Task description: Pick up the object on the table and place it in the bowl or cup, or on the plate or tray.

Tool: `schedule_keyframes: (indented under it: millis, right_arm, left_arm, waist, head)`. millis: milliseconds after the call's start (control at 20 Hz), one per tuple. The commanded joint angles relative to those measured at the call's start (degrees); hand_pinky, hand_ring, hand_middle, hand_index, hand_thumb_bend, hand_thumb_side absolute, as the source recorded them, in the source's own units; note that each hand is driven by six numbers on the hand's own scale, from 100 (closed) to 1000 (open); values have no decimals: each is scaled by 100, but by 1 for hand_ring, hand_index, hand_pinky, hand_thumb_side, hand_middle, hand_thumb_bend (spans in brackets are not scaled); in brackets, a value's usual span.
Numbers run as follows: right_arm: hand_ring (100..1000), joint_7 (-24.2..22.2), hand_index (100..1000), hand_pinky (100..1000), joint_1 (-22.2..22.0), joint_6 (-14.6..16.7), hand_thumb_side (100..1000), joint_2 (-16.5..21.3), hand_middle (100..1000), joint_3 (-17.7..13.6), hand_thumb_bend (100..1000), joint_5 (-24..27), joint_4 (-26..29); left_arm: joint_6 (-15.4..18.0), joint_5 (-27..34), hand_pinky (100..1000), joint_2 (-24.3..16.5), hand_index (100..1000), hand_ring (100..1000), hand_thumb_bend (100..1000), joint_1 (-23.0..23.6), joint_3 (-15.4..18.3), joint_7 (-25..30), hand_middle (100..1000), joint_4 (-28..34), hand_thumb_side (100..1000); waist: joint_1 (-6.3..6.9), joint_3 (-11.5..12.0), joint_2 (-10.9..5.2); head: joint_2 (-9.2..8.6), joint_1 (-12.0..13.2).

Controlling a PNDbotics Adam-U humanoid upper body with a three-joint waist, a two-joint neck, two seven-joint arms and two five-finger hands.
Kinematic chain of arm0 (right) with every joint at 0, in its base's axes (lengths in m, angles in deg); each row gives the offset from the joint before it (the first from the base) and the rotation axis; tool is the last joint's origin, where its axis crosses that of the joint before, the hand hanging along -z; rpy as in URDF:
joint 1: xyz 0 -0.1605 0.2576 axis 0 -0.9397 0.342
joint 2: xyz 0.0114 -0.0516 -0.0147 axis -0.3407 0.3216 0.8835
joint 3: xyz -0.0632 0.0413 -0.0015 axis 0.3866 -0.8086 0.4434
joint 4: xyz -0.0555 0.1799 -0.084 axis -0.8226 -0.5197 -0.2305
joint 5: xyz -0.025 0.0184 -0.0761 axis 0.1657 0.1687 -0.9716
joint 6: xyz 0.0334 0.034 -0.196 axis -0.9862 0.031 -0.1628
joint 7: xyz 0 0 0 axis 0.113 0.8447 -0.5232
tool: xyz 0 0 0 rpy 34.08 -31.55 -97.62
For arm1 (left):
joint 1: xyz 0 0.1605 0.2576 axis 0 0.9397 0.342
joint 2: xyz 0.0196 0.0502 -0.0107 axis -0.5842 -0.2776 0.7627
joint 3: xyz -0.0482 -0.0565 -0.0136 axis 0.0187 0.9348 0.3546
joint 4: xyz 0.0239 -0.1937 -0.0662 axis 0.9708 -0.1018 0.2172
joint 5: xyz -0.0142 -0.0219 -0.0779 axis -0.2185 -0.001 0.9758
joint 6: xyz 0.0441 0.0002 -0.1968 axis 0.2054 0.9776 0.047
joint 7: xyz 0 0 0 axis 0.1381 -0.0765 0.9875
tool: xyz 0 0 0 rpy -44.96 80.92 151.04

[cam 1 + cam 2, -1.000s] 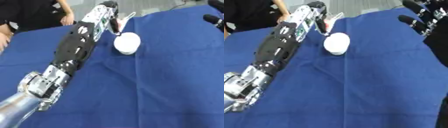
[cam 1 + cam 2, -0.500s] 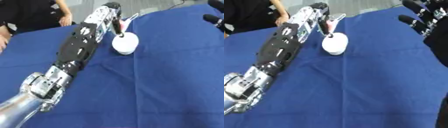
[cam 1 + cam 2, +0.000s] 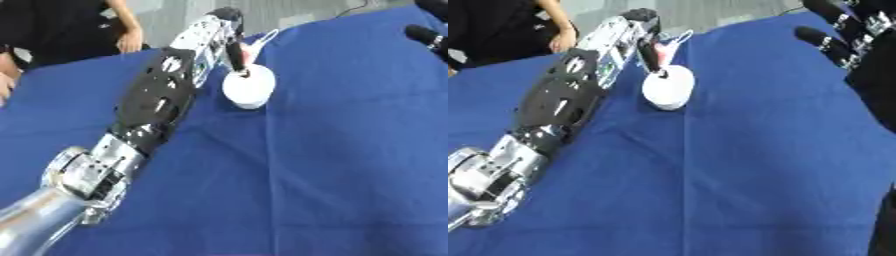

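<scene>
Smooth blue cloth [image 3: 332, 165] drapes the table; the silver-and-black left arm stretches far across it. Its left hand [image 3: 229, 30] curls dark fingers down at the round white cup [image 3: 248, 89], beside something small and pink-white [image 3: 668, 47]. The right hand [image 3: 846, 30] hovers, fingers spread

Right hand [image 3: 859, 35] cut off at edge

Likely a lab or demo room: blue-clothed table [image 3: 332, 165], grey floor [image 3: 297, 10], seated onlookers.
</scene>
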Motion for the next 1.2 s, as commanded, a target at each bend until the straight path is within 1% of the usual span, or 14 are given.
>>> schedule_keyframes:
  millis: [50,100,150,200,250,300,350,700,750,800,850,900,950,1200]
  right_arm:
    - [1000,-1640,1000,907,112,-1642,1000,-38,1000,20,743,16,85]
    - [1000,-1640,1000,906,115,-1642,1000,-38,1000,19,743,18,85]
    - [1000,-1640,1000,906,116,-1642,1000,-38,1000,18,743,19,85]
    - [1000,-1640,1000,907,119,-1642,1000,-37,1000,17,743,20,85]
    - [1000,-1640,1000,907,120,-1642,1000,-36,1000,14,743,21,85]
    - [1000,-1640,1000,907,121,-1642,1000,-34,1000,13,743,22,85]
    - [1000,-1640,1000,906,121,-1642,1000,-32,1000,10,743,21,85]
    - [1000,-1640,1000,906,125,-1642,1000,-29,1000,3,743,25,85]
    - [1000,-1640,1000,906,125,-1642,1000,-29,1000,1,743,27,85]
    - [1000,-1640,1000,906,125,-1642,1000,-27,1000,-4,744,29,85]
    - [1000,-1640,1000,906,125,-1642,1000,-23,1000,-10,743,28,85]
    - [1000,-1640,1000,906,124,-1642,1000,-21,1000,-13,744,27,85]
    - [1000,-1640,1000,906,123,-1642,1000,-18,1000,-17,744,25,85]
    - [1000,-1640,1000,906,115,-1642,1000,1,1000,-34,744,23,85]
  left_arm:
    - [41,73,100,-49,194,100,704,-58,-6,-58,100,77,213]
    - [104,87,100,-32,489,100,847,-36,-32,-41,320,64,451]
    - [156,88,100,-29,462,100,882,-29,-34,-40,291,61,389]
    - [215,61,100,-32,638,177,884,-13,-50,-23,474,44,501]
    - [270,20,100,-32,613,156,877,-3,-54,3,451,29,493]
    - [310,-23,100,-36,702,242,889,2,-48,22,551,21,515]
    - [340,-72,100,-43,718,290,895,3,-42,31,606,22,520]
    - [417,-208,100,-43,726,303,889,9,-21,36,619,60,521]
    - [418,-211,100,-44,732,327,888,10,-21,38,639,62,523]
    - [416,-220,136,-49,744,421,874,12,-22,38,699,66,520]
    - [412,-231,103,-54,744,403,877,14,-24,41,693,74,525]
    - [410,-240,158,-58,747,433,866,16,-25,39,704,82,514]
    - [410,-247,131,-61,742,416,876,18,-27,41,696,92,520]
    - [436,-325,172,-105,742,429,861,8,-37,-25,691,170,500]
  waist:
    - [-47,9,-76]
    - [-47,8,-75]
    - [-48,8,-75]
    - [-48,11,-73]
    - [-49,13,-73]
    - [-49,16,-72]
    - [-51,20,-71]
    - [-59,32,-70]
    - [-59,32,-70]
    - [-63,42,-71]
    - [-66,50,-72]
    - [-68,57,-73]
    - [-70,63,-73]
    - [-84,110,-82]
  head:
    - [1,-22]
    - [1,-25]
    - [1,-27]
    - [1,-31]
    - [1,-33]
    - [1,-37]
    - [1,-38]
    - [1,-42]
    - [1,-41]
    - [1,-44]
    - [1,-47]
    - [1,-49]
    - [1,-51]
    - [1,-55]
